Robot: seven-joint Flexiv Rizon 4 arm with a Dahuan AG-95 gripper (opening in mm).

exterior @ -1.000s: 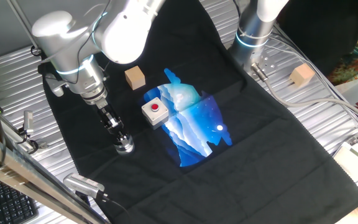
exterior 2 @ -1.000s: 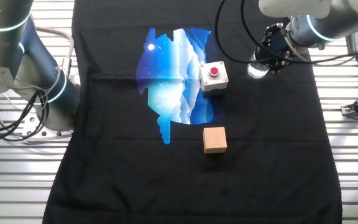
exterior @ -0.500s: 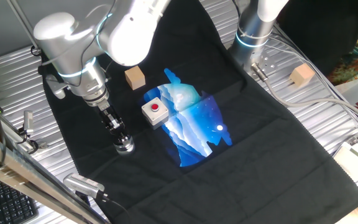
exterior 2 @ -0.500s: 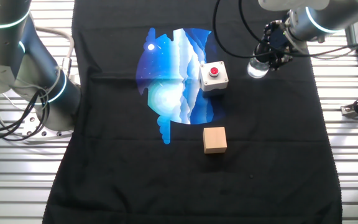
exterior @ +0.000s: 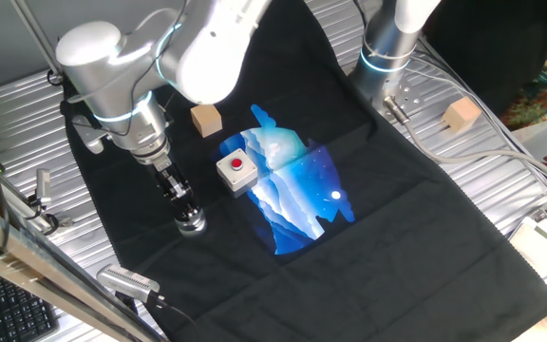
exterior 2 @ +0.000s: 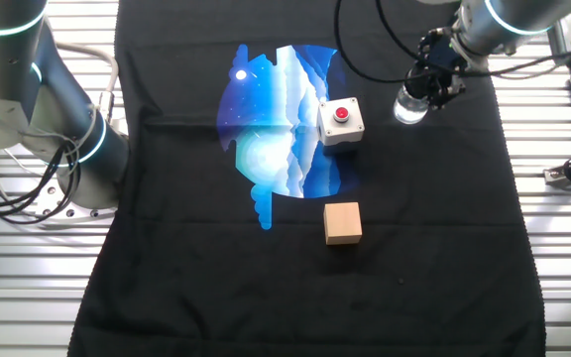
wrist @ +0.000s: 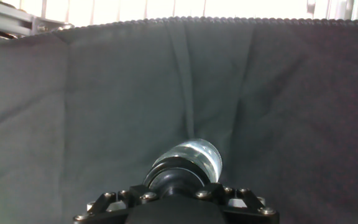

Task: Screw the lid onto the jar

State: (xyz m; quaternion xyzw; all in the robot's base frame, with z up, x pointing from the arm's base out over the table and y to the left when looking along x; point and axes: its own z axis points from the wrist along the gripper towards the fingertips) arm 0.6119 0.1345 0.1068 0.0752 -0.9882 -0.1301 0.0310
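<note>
The clear jar (exterior: 192, 224) stands on the black cloth near its left edge. It also shows in the other fixed view (exterior 2: 408, 108) and in the hand view (wrist: 196, 153). The black lid (wrist: 176, 177) sits on top of the jar. My gripper (exterior: 184, 211) comes down on it at a tilt and is shut on the lid. The gripper shows in the other fixed view (exterior 2: 423, 93) and at the bottom of the hand view (wrist: 176, 190). The fingertips are hidden behind the hand's body.
A white box with a red button (exterior: 236, 170) sits right of the jar, and shows in the other fixed view (exterior 2: 340, 121). A tan wooden cube (exterior: 206, 120) lies behind it. A second cube (exterior: 462, 115) sits off the cloth. Another arm's base (exterior: 386, 49) stands at the back.
The arm's upper links have swung and the wrist has turned on the lid. The jar stays in the same place on the cloth.
</note>
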